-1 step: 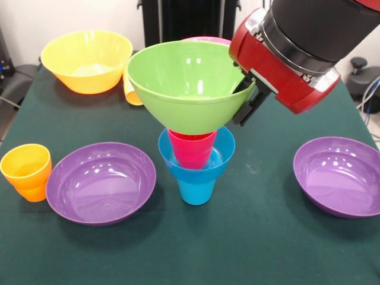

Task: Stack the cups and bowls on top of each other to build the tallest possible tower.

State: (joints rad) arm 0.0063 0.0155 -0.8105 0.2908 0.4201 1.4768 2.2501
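The tower stands mid-table: a blue cup (196, 191) at the bottom, the small blue bowl (224, 155) on it, a red cup (191, 149) inside that, and the lime green bowl (184, 83) on top, tipped toward the camera. My gripper (245, 98) reaches in from the upper right, shut on the green bowl's right rim, one black finger (249, 110) outside the wall. A yellow-orange cup (27, 171) stands upright at the far left. Another orange cup (131, 92) peeks out behind the green bowl's left side.
Two shallow purple bowls sit either side of the tower, one on the left (101, 183) and one on the right (341, 176). An orange-yellow bowl (86, 59) stands at the back left. A pink bowl's rim (208, 40) shows behind the green one.
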